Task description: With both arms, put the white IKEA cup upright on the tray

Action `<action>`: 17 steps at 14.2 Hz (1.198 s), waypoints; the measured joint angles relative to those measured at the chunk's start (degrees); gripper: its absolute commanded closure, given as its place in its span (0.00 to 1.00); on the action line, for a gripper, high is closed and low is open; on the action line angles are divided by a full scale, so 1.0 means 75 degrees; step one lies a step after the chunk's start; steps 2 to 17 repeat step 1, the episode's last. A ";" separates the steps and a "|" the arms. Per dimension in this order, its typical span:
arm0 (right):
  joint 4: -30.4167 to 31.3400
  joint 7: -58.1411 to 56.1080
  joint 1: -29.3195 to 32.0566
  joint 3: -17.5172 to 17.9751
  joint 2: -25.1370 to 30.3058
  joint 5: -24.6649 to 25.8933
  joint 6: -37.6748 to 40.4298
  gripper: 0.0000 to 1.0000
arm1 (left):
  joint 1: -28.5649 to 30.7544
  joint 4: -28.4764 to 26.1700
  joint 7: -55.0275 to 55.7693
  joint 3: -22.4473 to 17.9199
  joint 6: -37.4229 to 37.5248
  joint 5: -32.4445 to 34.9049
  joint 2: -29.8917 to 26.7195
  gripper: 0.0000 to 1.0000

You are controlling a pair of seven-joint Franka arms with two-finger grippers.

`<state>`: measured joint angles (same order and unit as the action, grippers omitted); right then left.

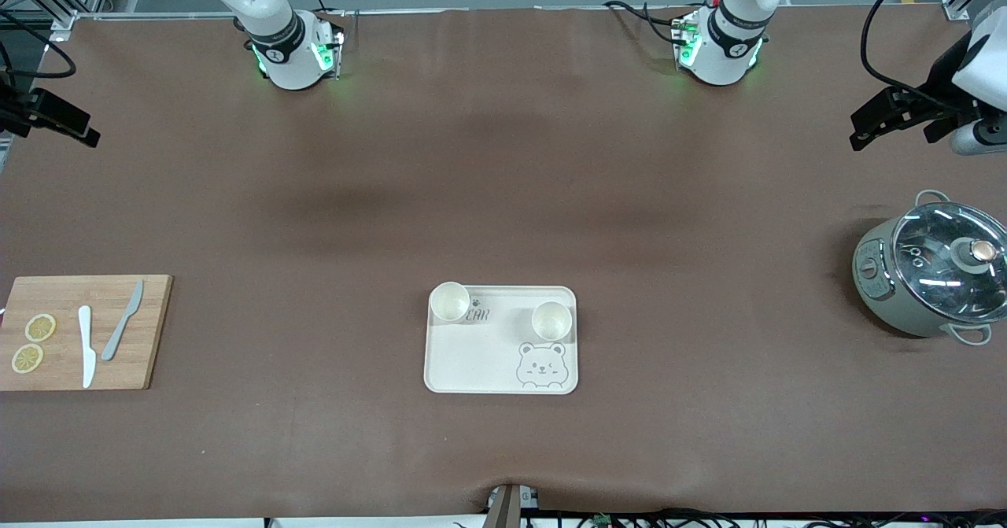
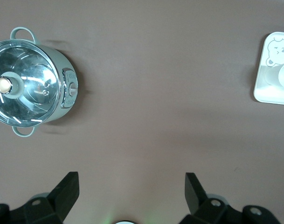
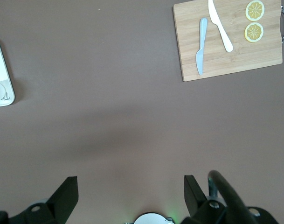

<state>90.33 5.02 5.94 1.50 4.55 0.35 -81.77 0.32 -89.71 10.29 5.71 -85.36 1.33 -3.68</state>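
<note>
The left gripper (image 2: 131,189) is held with its dark fingers spread wide apart and empty, over bare brown table near the left arm's end. The right gripper (image 3: 131,189) is likewise spread and empty, over bare table toward the right arm's end.

Two small white round cups are seen upright on the flat cream rectangular tray (image 1: 472,363) with its grey bear face: one cup (image 1: 449,302) at the tray's corner toward the right arm's end, the other cup (image 1: 551,320) toward the left arm's end. The placing is judged done.

Little risk is left. A cup could be tipped only if an arm were brought low across the tray; the corner cup, close to the rim, would be the likelier one lost.

A grey lidded cooking pot (image 1: 932,276) with a glass lid stands near the left arm's end. A wooden cutting board (image 1: 149,331) carries a white knife (image 1: 86,345), a grey knife (image 1: 123,320) and two lemon slices (image 1: 33,343). Nothing stands near the tray.
</note>
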 measured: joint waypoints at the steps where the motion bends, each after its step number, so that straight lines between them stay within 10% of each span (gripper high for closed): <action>1: 0.0040 0.0000 0.0000 0.0000 0.0029 0.0000 -0.0013 0.00 | 0.0000 0.0000 0.0000 -0.0001 0.0010 0.0000 0.0000 0.00; 17: 0.0040 0.0000 0.0000 0.0000 0.0029 0.0000 -0.0013 0.00 | 0.0000 0.0000 0.0000 -0.0001 0.0010 0.0000 0.0000 0.00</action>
